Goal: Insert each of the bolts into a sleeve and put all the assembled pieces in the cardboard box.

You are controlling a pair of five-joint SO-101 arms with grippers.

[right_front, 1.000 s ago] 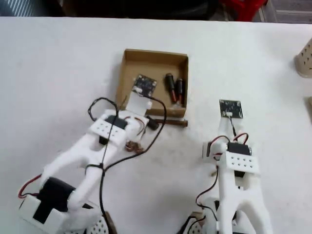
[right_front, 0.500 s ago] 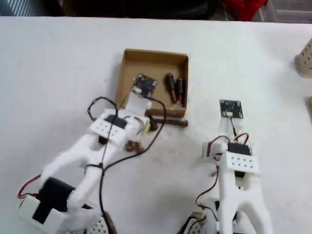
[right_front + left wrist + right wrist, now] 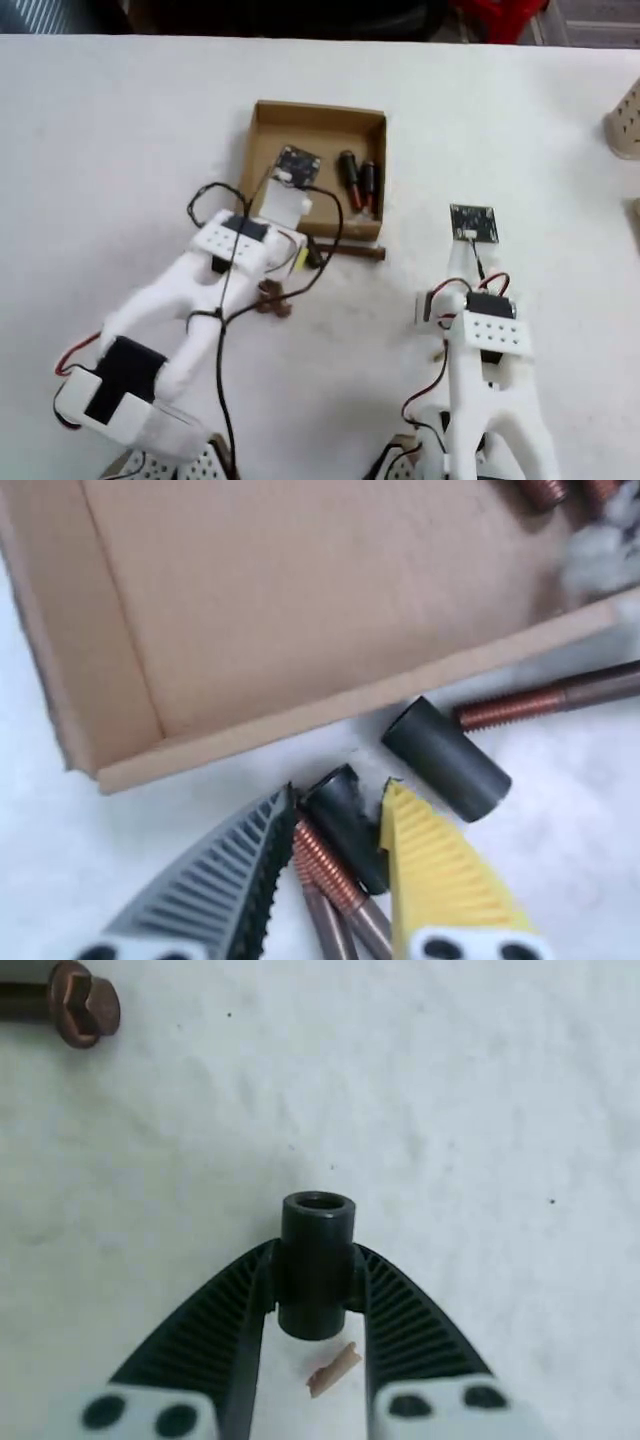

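Observation:
The cardboard box [image 3: 262,140] lies at the table's middle with two assembled pieces [image 3: 358,180] along its right wall. Just short of the box's near wall [image 3: 330,715], my left gripper [image 3: 338,792] has its fingers around an empty black sleeve [image 3: 348,830], beside two bare copper bolts. A loose black sleeve [image 3: 445,760] and a bare bolt [image 3: 560,692] lie beside that wall; the bare bolt [image 3: 352,251] also shows from above. My right gripper [image 3: 315,1260] is shut on another black sleeve [image 3: 316,1225], held low over the table with its bore facing away.
A copper bolt head [image 3: 85,1005] lies on the table ahead of the right gripper. A small tan chip [image 3: 333,1371] sits between the right fingers. A pale perforated object [image 3: 625,120] stands at the table's far right edge. Cables loop over the left arm [image 3: 215,270].
The left arm has shifted forward toward the box, bringing its gripper closer to the near wall. The right arm has stayed still.

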